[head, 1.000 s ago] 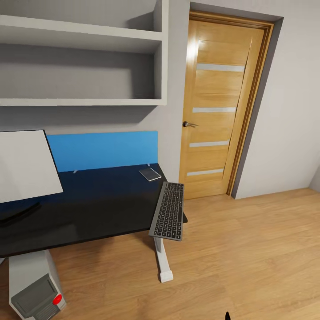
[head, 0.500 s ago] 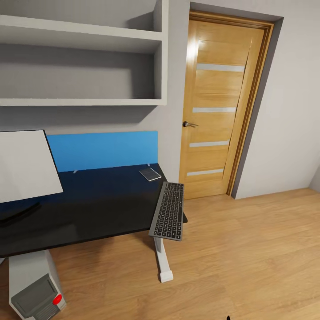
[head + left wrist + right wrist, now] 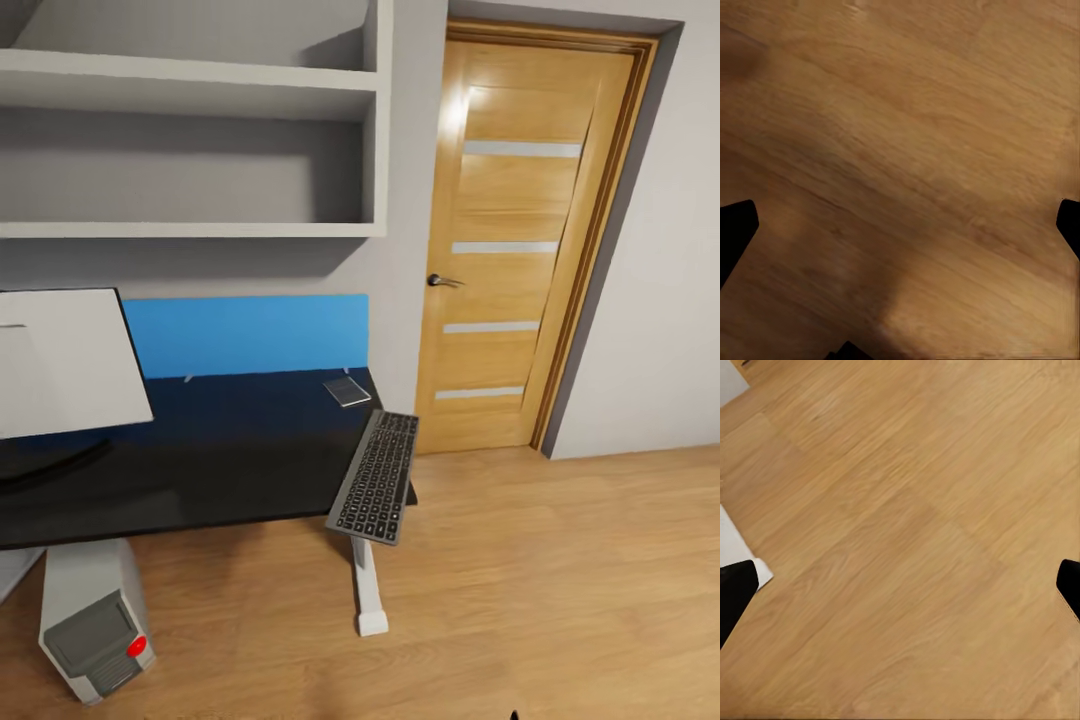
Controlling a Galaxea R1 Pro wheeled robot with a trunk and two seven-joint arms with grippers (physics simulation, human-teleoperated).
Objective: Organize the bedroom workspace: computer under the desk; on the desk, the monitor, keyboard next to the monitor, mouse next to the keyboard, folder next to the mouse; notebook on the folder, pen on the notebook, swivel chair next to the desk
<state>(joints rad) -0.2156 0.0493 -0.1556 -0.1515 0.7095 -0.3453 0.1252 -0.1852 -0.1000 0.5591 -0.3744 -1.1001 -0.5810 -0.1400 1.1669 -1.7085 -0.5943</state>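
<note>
You see a glossy black counter [image 3: 200, 470], its bright blue back panel [image 3: 250, 335], silver-grey black-keyed keyboard [image 3: 375, 477], light grey red-dotted computer [image 3: 95, 620], honey-wood frosted-striped door [image 3: 515, 250].

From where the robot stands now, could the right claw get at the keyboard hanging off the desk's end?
Probably not yet. The keyboard lies unobstructed at the desk end, but the right claw, fingers spread, looks down on bare floor, seemingly well short.
</note>
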